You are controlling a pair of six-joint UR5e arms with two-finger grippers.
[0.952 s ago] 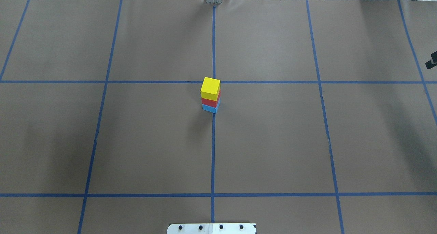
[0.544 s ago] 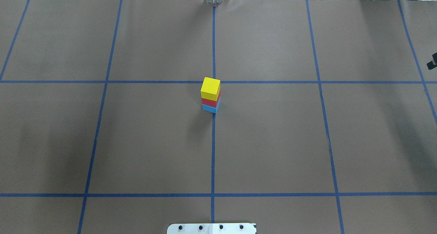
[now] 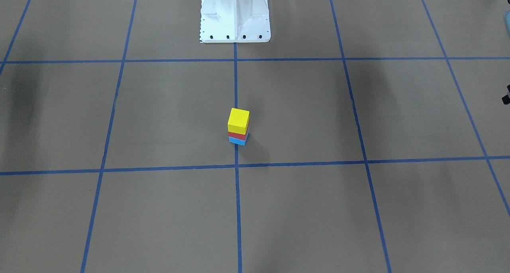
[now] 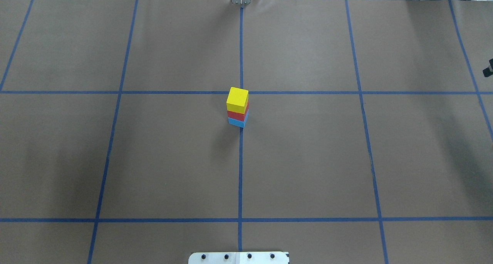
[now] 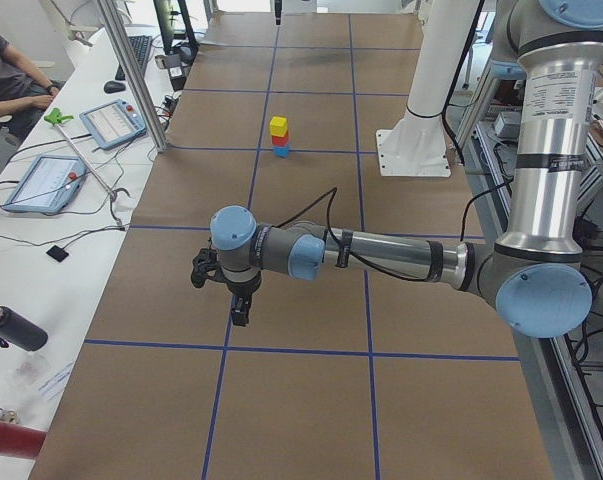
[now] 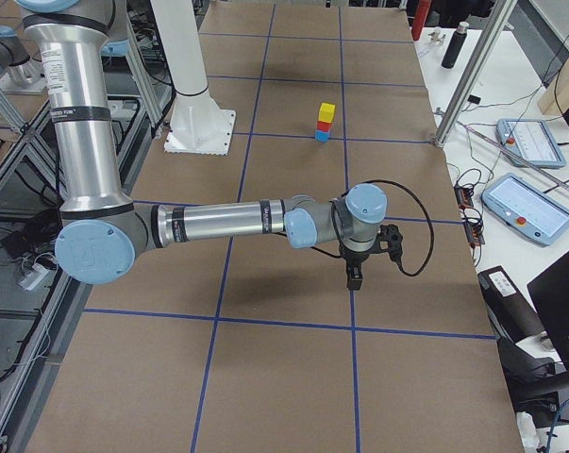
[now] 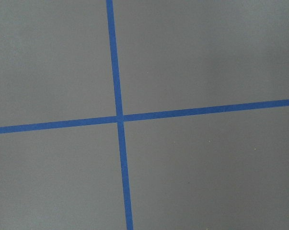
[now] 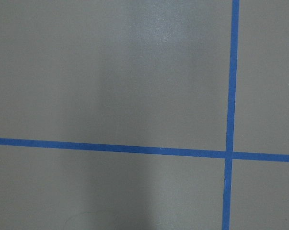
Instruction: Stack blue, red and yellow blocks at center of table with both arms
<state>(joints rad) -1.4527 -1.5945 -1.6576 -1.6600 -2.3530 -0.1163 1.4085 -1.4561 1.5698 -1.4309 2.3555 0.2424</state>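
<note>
The yellow block sits on the red block, which sits on the blue block. They form an upright stack at the table's centre, by the crossing of the blue tape lines. The stack also shows in the front-facing view. Nothing touches it. My left gripper hangs over the table far from the stack, near the left end. My right gripper hangs over the right end. Both show clearly only in the side views, so I cannot tell whether they are open or shut. Both wrist views show only brown paper and tape lines.
The white robot base stands at the near middle edge of the table. Tablets and cables lie on the operators' side bench, and a metal post stands there. A person sits beyond it.
The stack has not moved. A dark sliver of the right arm at the overhead view's right edge has shifted slightly.
</note>
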